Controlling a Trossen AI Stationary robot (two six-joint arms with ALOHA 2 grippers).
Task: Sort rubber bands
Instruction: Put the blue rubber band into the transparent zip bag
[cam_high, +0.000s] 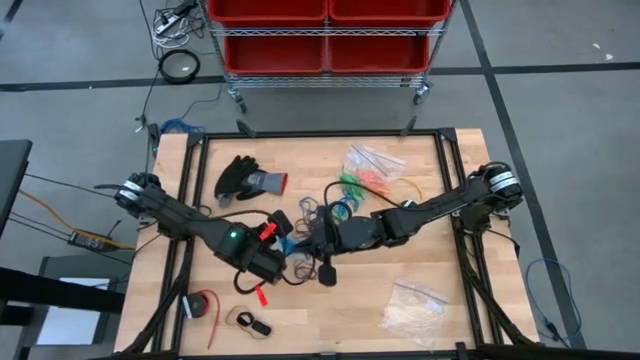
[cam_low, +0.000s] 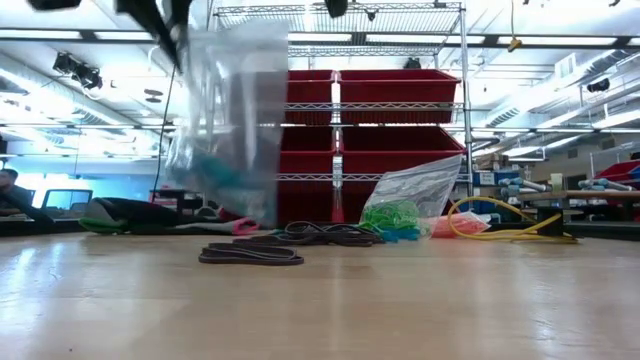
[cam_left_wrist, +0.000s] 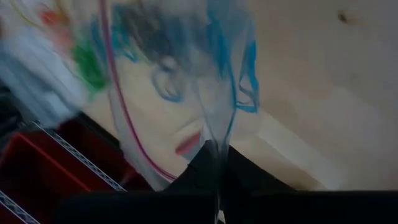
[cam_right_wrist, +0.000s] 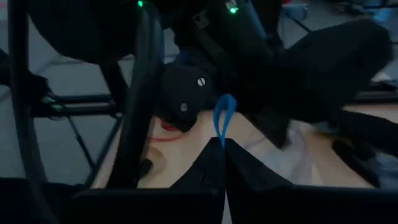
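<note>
Real risk here: the left end effector (cam_left_wrist: 217, 155) grips only a thin pinch of the clear bag (cam_left_wrist: 186, 81), lifted off the worktop (cam_high: 440, 270) with blue bands inside. If that film slides out of the pinch, the bag drops and, I'd guess, spills what has been sorted. The two arms are also crowded together just beside the black glove (cam_high: 245, 180), so a careless swing could knock one into the other or drag loose bands off the worktop.

The left end effector's fingers are pressed together on the bag's edge, and the bag hangs from them, clear of the wood in the low view.

The right end effector (cam_right_wrist: 222, 142) is pressed together too, pinching a single blue rubber band (cam_right_wrist: 224, 115) that loops out past the fingertips. It is so slight a thing that it could flick away on release and miss the bag mouth.

The rest of the rubber bands (cam_high: 345, 195) lie in a green, orange, blue and dark scatter on the far side of the glove from the left arm's base, near another clear bag (cam_high: 375, 160).
</note>
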